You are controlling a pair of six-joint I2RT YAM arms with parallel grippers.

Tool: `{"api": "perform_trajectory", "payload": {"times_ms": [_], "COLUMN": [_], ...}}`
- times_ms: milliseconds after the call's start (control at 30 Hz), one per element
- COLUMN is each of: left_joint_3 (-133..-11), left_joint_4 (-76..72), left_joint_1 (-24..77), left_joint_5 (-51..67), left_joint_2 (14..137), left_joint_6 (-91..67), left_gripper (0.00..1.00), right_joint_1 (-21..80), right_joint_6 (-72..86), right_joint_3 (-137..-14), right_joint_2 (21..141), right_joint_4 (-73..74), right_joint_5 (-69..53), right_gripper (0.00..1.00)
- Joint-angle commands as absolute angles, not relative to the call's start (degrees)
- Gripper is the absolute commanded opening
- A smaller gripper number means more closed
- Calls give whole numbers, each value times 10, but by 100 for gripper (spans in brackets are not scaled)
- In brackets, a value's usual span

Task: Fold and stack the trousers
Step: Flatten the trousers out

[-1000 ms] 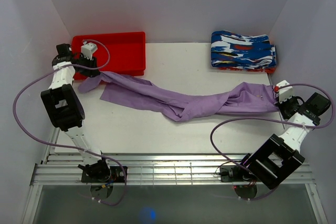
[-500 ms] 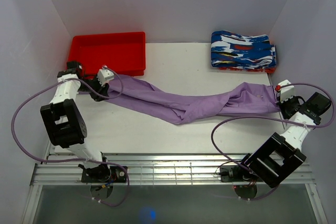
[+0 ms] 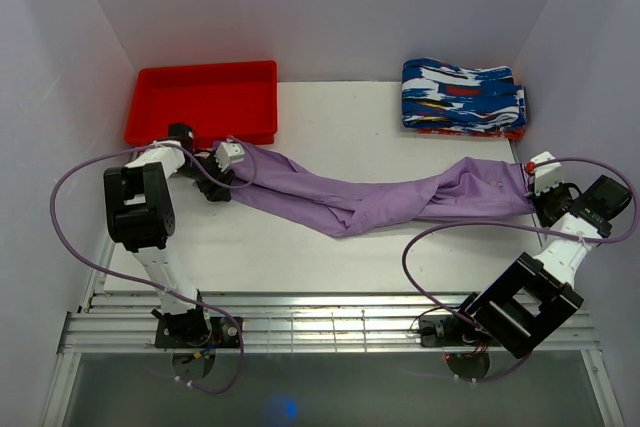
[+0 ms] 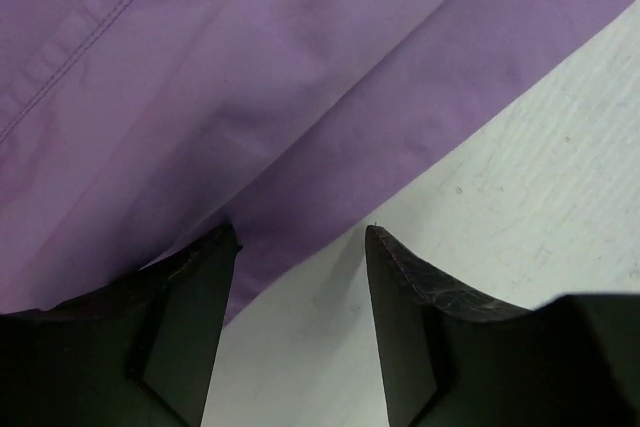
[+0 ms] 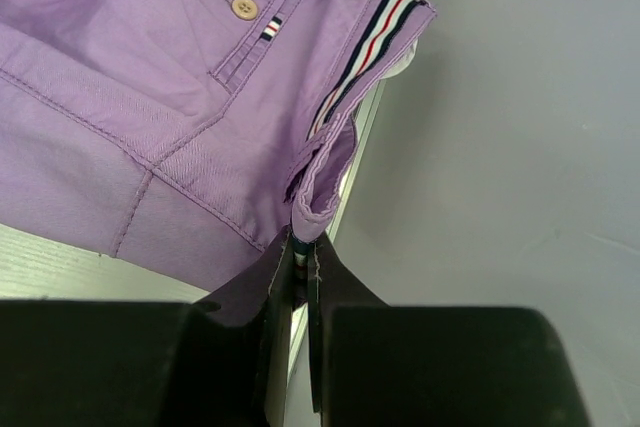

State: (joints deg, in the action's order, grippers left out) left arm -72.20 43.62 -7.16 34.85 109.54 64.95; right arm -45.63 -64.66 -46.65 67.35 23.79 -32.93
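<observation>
1. Nearest, a slatted metal rail [image 3: 330,327] carries both arm bases.
2. At the right edge of the white surface [image 3: 300,257], the right hand [image 5: 300,257] has its fingers pressed together on the waistband hem of the lilac soft-cloth trousers [image 3: 400,197]. It is hard against the grey side wall [image 5: 500,147]. A pale button [image 5: 244,8] and a striped inner lining [image 5: 375,32] show just beyond it.
3. The trousers lie stretched and bunched across the middle of the surface, waist at the right, legs running left and slightly far.
4. The left hand [image 4: 298,237] is at the leg ends with its fingers apart and bare surface between them. Cloth reaches one fingertip and spreads beyond.
5. Far left, a red plastic tray [image 3: 200,102] sits just beyond that hand.
6. Far right, a folded stack of blue-white-red patterned garments [image 3: 463,97] lies apart from the trousers.
</observation>
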Motion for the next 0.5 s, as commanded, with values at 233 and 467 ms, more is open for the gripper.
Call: {"api": "perform_trajectory", "payload": {"times_ms": [233,467], "left_joint_3": [-651,-664], "left_joint_4": [479,664], "left_joint_1": [-63,-79], "left_joint_5": [272,313], "left_joint_2": [1088,950], "left_joint_6": [727,828], "left_gripper": [5,0], "right_joint_1": [-459,-459], "right_joint_6": [-647,-642], "right_joint_3": [-503,-504], "right_joint_2": [673,672], "right_joint_4": [214,207], "right_joint_5": [-330,-330], "right_gripper": [8,8]}}
